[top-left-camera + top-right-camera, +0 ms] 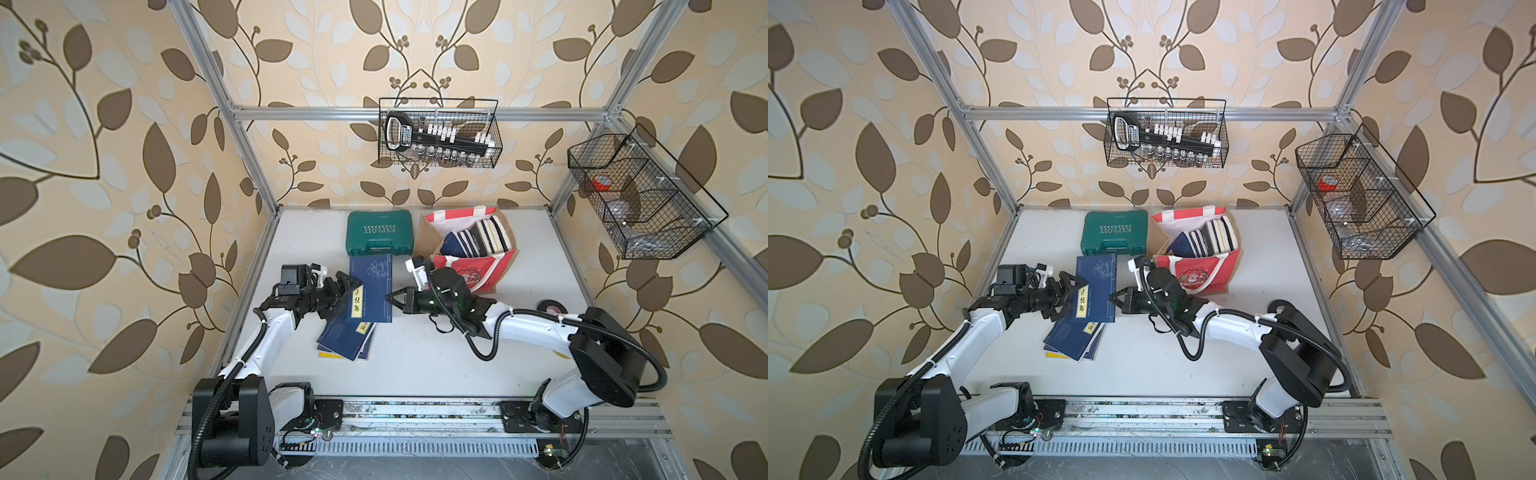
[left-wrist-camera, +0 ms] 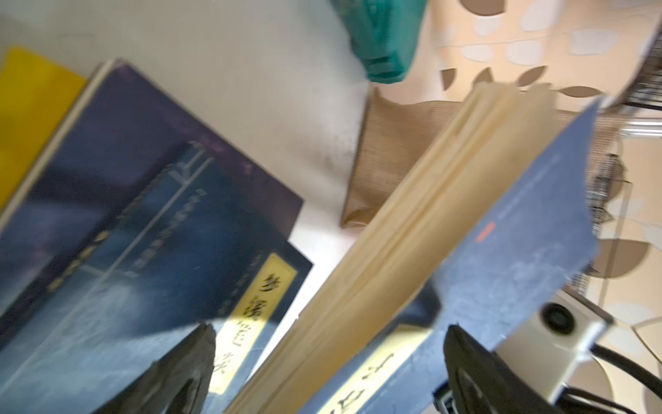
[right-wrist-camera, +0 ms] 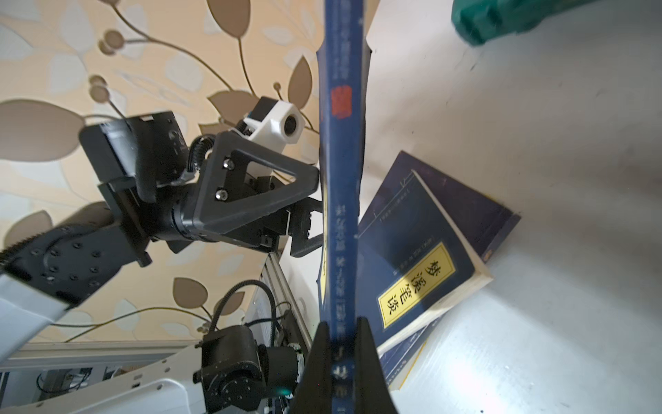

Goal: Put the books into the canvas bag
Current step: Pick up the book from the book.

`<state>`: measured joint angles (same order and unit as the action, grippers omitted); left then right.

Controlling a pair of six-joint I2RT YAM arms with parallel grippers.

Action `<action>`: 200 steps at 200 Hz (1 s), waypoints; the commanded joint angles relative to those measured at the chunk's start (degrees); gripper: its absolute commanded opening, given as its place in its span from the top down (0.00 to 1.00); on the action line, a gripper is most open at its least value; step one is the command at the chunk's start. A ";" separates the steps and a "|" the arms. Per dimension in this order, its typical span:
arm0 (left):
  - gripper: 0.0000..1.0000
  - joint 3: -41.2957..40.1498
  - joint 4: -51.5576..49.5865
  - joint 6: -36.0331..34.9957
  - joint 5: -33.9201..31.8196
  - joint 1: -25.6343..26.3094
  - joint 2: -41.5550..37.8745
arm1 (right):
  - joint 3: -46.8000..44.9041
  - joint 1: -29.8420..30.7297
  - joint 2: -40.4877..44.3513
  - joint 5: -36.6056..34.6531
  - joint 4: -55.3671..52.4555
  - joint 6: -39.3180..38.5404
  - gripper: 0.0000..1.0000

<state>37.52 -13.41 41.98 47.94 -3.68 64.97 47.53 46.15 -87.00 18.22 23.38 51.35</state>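
The right end effector (image 3: pixel 342 340) was clamped tight on the spine edge of a navy book (image 1: pixel 374 286), held up over the table (image 1: pixel 436 353) just left of the canvas bag (image 1: pixel 478 272), while the left end effector (image 3: pixel 314 214) gaped wide around its opposite edge. Below lay a loose pile of books (image 1: pixel 347 340), its top yellow label (image 3: pixel 417 283) reading 梦溪笔谈. The green case (image 1: pixel 379 239) said EXPLOIT, and more books (image 1: pixel 478 241) stood inside the bag.
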 commanded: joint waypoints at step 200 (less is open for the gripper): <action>1.00 7.37 15.83 4.03 21.75 9.87 -5.15 | -4.04 -10.70 14.59 18.77 10.18 -1.38 0.54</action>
<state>39.48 10.37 54.52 65.78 5.34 61.84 42.30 38.39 -73.47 28.16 31.35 52.75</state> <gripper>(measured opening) 0.105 0.395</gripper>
